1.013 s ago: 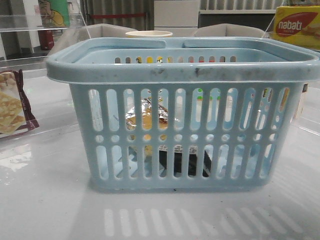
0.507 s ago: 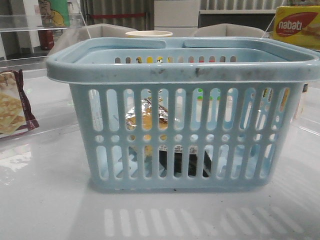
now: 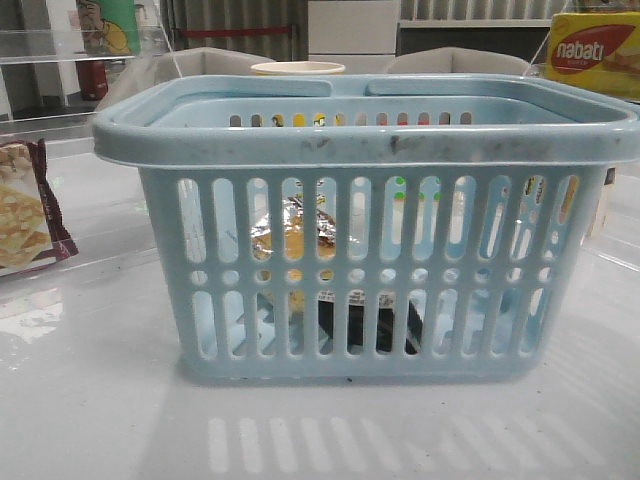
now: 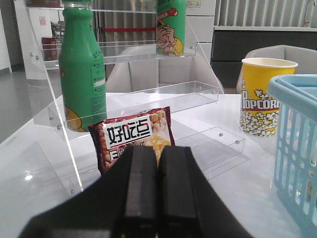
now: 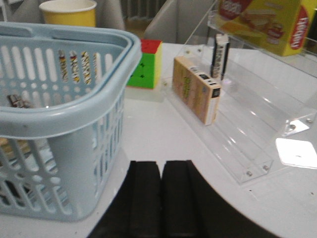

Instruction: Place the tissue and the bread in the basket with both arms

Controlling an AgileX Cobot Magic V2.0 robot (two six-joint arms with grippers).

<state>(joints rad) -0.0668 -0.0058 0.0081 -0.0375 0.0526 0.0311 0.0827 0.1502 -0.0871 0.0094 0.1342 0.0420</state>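
The pale blue basket [image 3: 370, 140] fills the front view. Through its slots the clear-wrapped golden-brown bread [image 3: 293, 238] leans inside at the left of middle. The flat black tissue pack [image 3: 370, 322] lies on the basket floor. Neither arm shows in the front view. My left gripper [image 4: 157, 153] is shut with nothing in it, off to the side of the basket [image 4: 297, 139]. My right gripper [image 5: 162, 168] is shut and empty too, beside the basket [image 5: 69, 109] on its other side. A scrap of the bread's wrapper [image 5: 15, 100] shows through the slots.
A maroon-edged cracker packet [image 3: 22, 215] [image 4: 136, 136] leans at a clear acrylic shelf [image 4: 148, 99] holding green bottles [image 4: 81, 69]. A yellow popcorn cup [image 4: 261, 96] stands behind the basket. On the right are a cube puzzle [image 5: 146, 64], a small box [image 5: 195, 89] and a yellow nabati box [image 3: 595, 55].
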